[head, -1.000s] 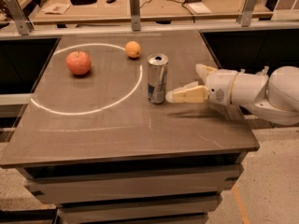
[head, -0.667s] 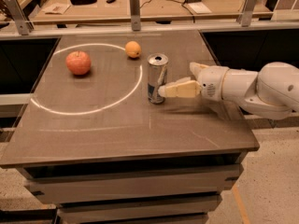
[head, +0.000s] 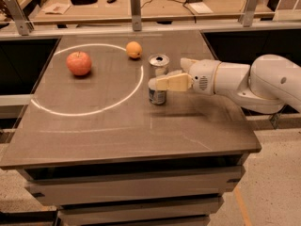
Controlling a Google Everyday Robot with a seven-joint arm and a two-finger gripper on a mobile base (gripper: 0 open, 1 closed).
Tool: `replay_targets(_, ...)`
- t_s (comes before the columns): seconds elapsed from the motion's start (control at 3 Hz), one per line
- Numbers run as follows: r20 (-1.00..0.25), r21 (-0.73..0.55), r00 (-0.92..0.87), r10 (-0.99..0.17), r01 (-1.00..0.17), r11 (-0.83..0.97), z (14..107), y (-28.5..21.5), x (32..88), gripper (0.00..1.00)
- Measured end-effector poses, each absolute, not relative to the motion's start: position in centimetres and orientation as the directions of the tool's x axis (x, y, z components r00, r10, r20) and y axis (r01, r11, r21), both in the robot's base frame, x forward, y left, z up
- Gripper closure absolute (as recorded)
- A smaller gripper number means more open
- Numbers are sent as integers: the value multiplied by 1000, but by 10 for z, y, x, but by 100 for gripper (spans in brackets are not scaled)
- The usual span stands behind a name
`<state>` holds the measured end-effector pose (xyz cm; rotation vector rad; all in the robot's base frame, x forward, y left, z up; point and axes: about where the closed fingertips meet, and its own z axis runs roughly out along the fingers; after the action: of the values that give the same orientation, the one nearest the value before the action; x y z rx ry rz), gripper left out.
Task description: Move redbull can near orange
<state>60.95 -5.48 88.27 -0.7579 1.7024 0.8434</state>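
Grey-brown laminate runs along the near edge of the desk (head: 117,140), with pale drawer fronts stacked under it. On the top, a thin white ring (head: 89,111) is drawn over the left and middle part of the surface.

Further in, just outside the ring on its right side, the can (head: 157,97) stands upright, silver top facing up. From my seat I see the jaws right at the can, their cream-coloured tip crossing the front of its middle. I cannot tell whether they are pressing on it or only set around it. The white arm (head: 235,81) reaches in level from the right edge of the desk.

Beyond that, the reddish apple (head: 78,63) sits inside the ring toward the far left. The orange (head: 134,50) lies at the ring's far right arc, near the can but apart from it, behind and a little to its left.

At the back, a second wooden bench (head: 94,13) carries cables and papers.
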Motion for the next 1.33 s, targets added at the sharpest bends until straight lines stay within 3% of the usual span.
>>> replay_targets(1.0,-977,119,-183,-111,-897,425,900,-5,579,0)
replay_targets(1.33,-981,120,-170,-89,-905,407,895,1,577,17)
